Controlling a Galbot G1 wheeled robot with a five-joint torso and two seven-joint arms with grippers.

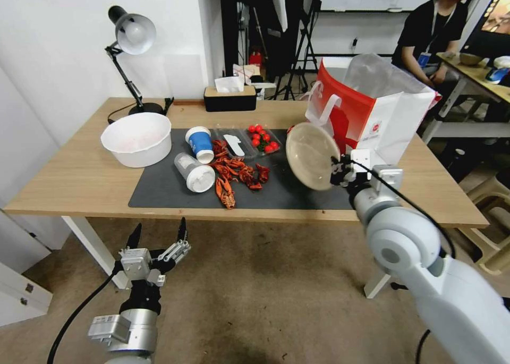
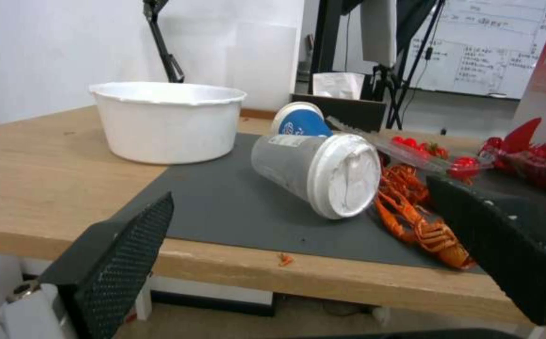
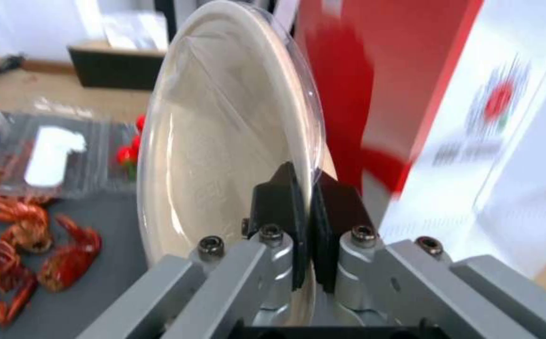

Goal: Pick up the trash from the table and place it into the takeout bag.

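My right gripper is shut on the rim of the beige paper bowl, holding it tilted on edge above the mat, just in front of the red-and-white takeout bag. On the dark grey mat lie the blue-and-white paper cup and the clear plastic cup with white lid, both on their sides. A red drink can lies near the bag. My left gripper is held open in front of the table's front edge.
A white tub stands on the table at the left, a desk lamp and a tissue box at the back. Red crayfish shells and a tray of cherry tomatoes lie mid-mat.
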